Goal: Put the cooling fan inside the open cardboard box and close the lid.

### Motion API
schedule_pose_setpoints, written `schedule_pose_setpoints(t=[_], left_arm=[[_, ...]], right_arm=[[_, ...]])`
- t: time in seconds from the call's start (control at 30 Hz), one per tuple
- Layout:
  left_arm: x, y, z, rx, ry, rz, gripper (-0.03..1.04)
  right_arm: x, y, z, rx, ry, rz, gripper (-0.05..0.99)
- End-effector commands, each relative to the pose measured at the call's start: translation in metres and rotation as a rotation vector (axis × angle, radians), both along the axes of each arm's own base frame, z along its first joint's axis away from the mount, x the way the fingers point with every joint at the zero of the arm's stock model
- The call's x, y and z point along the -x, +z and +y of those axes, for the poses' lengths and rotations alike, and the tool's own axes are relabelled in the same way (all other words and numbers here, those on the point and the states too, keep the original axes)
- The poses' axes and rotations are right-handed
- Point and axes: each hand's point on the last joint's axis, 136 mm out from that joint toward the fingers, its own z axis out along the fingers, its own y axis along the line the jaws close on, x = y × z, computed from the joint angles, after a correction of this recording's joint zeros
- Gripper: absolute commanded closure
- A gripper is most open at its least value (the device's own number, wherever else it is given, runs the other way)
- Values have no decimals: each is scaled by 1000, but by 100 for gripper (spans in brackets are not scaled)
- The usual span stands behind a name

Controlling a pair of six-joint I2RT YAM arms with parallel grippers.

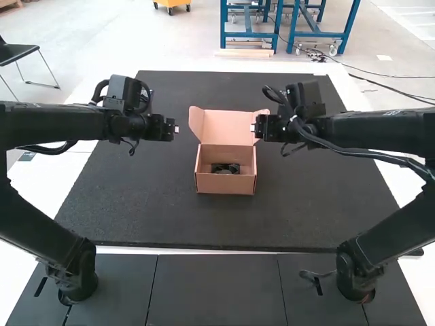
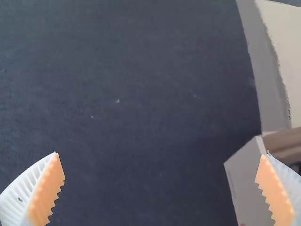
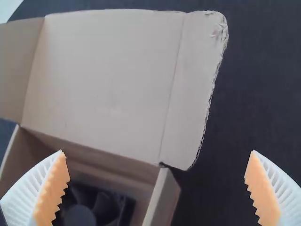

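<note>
An open cardboard box [image 1: 225, 175] sits mid-mat with its lid [image 1: 228, 125] standing up at the back. The black cooling fan [image 1: 225, 167] lies inside it, also seen as the fan [image 3: 94, 207] under the lid [image 3: 108, 80]. My left gripper [image 1: 172, 128] hovers open just left of the lid's left flap; its pads [image 2: 47, 188] frame bare mat and a box corner [image 2: 244, 183]. My right gripper [image 1: 256, 128] hovers open at the lid's right flap, its pads [image 3: 261, 188] spread above the box's rear right corner.
The box rests on a black rubber mat [image 1: 136, 190] over a white table [image 1: 30, 176]. Open mat lies in front of and beside the box. Both arms stretch in from the sides at lid height.
</note>
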Motion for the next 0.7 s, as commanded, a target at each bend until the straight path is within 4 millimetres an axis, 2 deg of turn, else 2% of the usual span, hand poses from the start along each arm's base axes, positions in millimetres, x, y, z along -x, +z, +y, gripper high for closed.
schedule_pose_setpoints(t=[0.0,0.33,0.67], left_arm=[[-14,14,5,12,30,-43,5],[-27,6,2,11,34,-52,5],[-43,8,0,12,41,-75,5]], right_arm=[[-14,16,-4,-4,-22,-45,9],[-29,15,-8,-4,-44,-50,9],[-38,11,-13,-3,-61,-47,9]])
